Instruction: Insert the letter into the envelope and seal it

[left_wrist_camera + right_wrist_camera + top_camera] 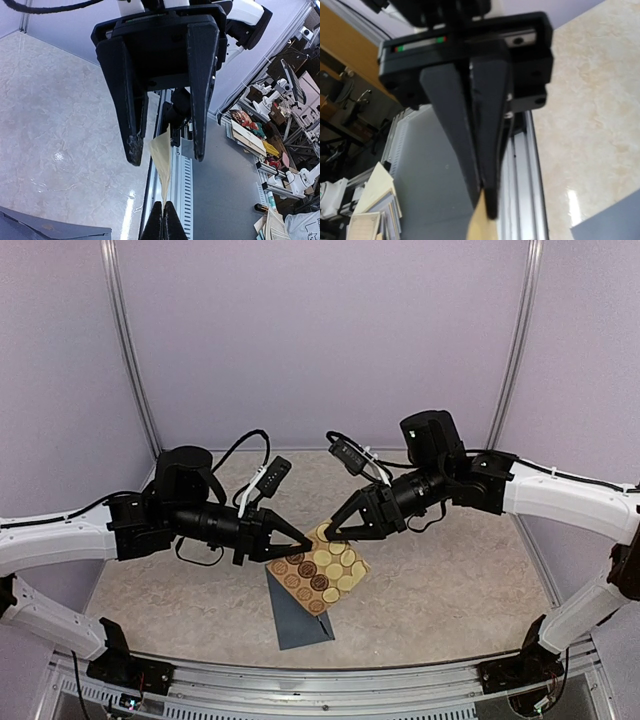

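Note:
The tan sticker sheet (325, 575), covered in round gold and brown stickers, hangs tilted above the table. My left gripper (305, 538) is shut on its upper corner; in the left wrist view its tips (164, 222) pinch the sheet's edge (162, 155). My right gripper (330, 533) faces it tip to tip. It stands open, a finger (132, 145) on either side of the corner without touching. The slate blue-grey envelope (295, 615) lies flat under the sheet, near the front edge. The letter is hidden.
An aluminium rail (320, 695) runs along the table's near edge, just beyond the envelope. Lilac walls with metal posts (130, 360) close the back and sides. Shelves of clutter (280, 125) stand off the table.

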